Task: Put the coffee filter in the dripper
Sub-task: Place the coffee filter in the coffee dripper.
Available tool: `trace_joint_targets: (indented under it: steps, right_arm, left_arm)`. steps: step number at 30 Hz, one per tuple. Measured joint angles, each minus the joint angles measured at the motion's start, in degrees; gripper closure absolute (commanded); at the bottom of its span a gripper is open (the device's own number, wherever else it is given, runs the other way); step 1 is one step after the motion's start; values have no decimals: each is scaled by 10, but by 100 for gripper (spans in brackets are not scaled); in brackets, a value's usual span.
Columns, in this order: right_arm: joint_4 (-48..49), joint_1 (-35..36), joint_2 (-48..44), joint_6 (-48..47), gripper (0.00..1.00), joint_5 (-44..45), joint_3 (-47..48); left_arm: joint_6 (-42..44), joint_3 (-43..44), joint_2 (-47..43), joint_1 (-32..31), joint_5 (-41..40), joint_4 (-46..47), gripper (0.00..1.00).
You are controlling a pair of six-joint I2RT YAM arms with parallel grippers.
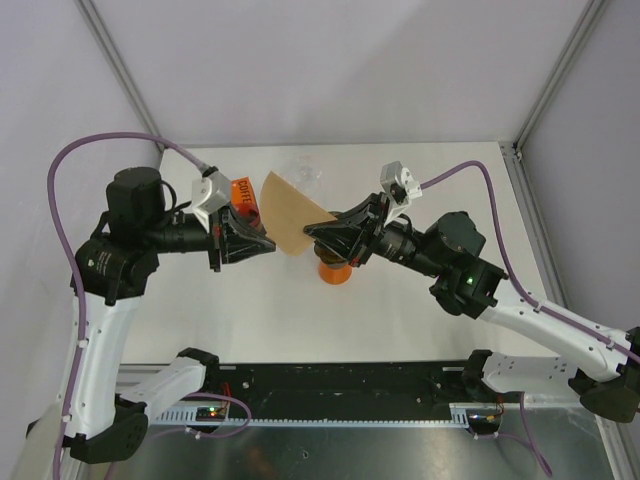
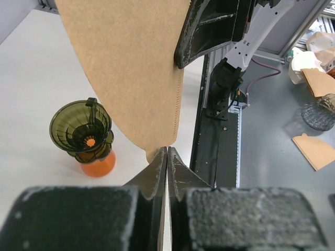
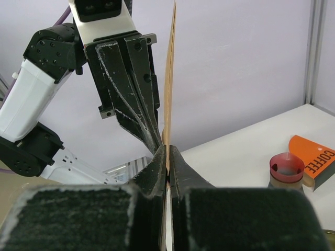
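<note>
Was a white table (image 1: pixel 420 300) between pale grey walls, with metal frame posts at the far corners. Held a brown paper coffee filter (image 1: pixel 287 215) up in the air over the middle of it, flat and not opened. Pinched it from two sides. Had the left gripper (image 1: pixel 268 246) clamped on the left edge of the paper, both fingers pressed tight with only the sheet between them in the left wrist view. Had the right gripper (image 1: pixel 312 232) clamped in the same way on the right corner, jaws together on the thin edge in the right wrist view. Faced each other very near, almost tip to tip. Showed the dark green dripper (image 2: pixel 81 125) on the table below, upright on its orange base, mouth upward, apart from the filter and mostly hidden under the right gripper in the top view. Showed also an orange box (image 1: pixel 243 195) with black letters at the far part of the table, behind the left gripper, and a small dark red round cup (image 3: pixel 286 168) just beside it in the right wrist view
</note>
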Motion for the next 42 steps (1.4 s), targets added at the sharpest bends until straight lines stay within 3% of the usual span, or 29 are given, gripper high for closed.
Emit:
trace_joint_targets:
  steps: [9,20,21,25,27,32,37,42]
  right_arm:
    - [-1,0,2,-9,100,0,0]
    - [-60,-47,9,-5,100,0,0]
    - [-66,-51,10,-1,100,2,0]
    - [-98,-72,11,38,100,23,0]
    - [-113,-88,11,70,100,40,0]
    - [-153,-116,10,157,100,84,0]
    - [-164,-112,7,221,100,105,-1]
    - [-151,-94,7,265,100,115,-1]
  left_arm:
    - [-19,0,0,0,2,9,100]
    - [-69,-52,10,0,-61,17,99]
    - [-68,-57,12,0,-68,17,93]
    - [-34,-61,12,0,-112,17,48]
    - [3,-61,5,0,-143,17,37]
    - [158,-61,-27,-5,-183,14,26]
    - [421,-71,-111,-13,-165,20,25]
    - [699,-147,-229,-16,-113,27,28]
